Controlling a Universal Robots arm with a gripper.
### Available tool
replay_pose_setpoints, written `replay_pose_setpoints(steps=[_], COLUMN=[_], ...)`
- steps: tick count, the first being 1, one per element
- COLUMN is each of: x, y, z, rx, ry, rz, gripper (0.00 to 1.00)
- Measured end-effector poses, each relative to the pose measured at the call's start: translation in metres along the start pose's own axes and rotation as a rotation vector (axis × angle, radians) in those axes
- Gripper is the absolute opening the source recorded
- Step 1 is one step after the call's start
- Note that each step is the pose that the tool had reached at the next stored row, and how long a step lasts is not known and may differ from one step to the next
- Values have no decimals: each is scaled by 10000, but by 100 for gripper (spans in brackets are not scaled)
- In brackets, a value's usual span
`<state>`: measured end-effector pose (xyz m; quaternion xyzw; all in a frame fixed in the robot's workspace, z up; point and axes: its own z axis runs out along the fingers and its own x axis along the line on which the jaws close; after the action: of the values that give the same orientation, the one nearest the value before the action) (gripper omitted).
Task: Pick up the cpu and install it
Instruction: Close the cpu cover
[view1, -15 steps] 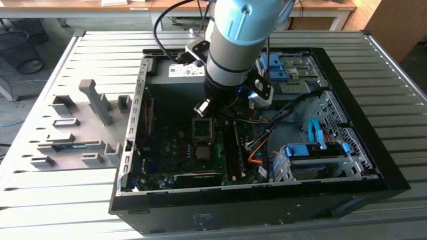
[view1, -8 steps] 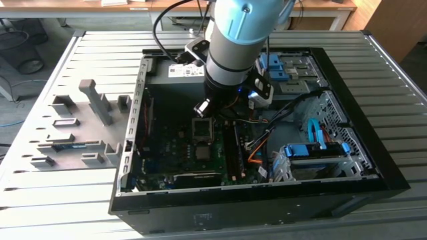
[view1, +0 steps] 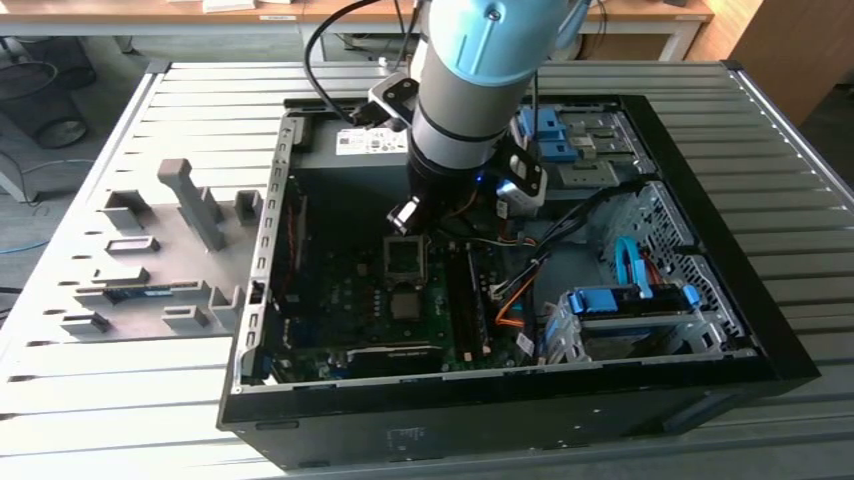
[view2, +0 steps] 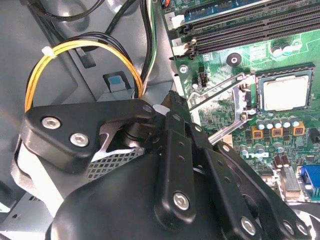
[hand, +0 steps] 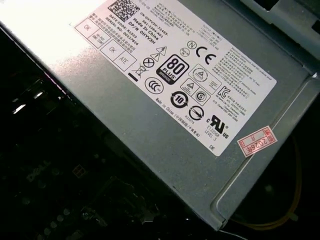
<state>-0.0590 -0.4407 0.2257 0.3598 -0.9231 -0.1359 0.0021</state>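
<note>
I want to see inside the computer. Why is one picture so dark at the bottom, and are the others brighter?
In the first wrist view the grey box with the white label is lit, the board beneath sits in shadow. The second wrist view shows the cpu brightly. The exterior view is unevenly daylit.

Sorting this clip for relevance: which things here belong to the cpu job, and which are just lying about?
Job: cpu, lying in its socket; open retention frame; motherboard.
Lying about: labelled power supply box; yellow cable loop; blue drive brackets; grey fixture tray.
</note>
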Motion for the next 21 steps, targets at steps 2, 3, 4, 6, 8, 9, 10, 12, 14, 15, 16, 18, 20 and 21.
replay_pose_setpoints(steps=[2, 3, 4, 6, 8, 9, 10, 12, 14, 15, 16, 18, 20, 21], x=[-2, -2, -2, -1, 1, 1, 0, -13, -35, -50, -70, -106, -111, -109], y=[3, 4, 5, 4, 2, 2, -1, -18, -48, -66, -89, -130, -142, -144], z=[-12, -15, -16, -19, -21, -21, -19, -7, 19, 32, 43, 64, 86, 94], rx=[-1, -1, -3, -3, -2, -2, -5, -20, -36, -44, -55, -78, -99, -112], ry=[-1, -2, -4, -4, -1, 1, 2, 17, 35, 44, 57, 77, 74, 92], rz=[-2, -3, -3, -5, -4, -4, -5, 1, 7, 11, 15, 22, -4, -86], gripper=[10, 10, 10, 10, 10, 10, 10, 10, 10, 10, 10, 10, 10, 10])
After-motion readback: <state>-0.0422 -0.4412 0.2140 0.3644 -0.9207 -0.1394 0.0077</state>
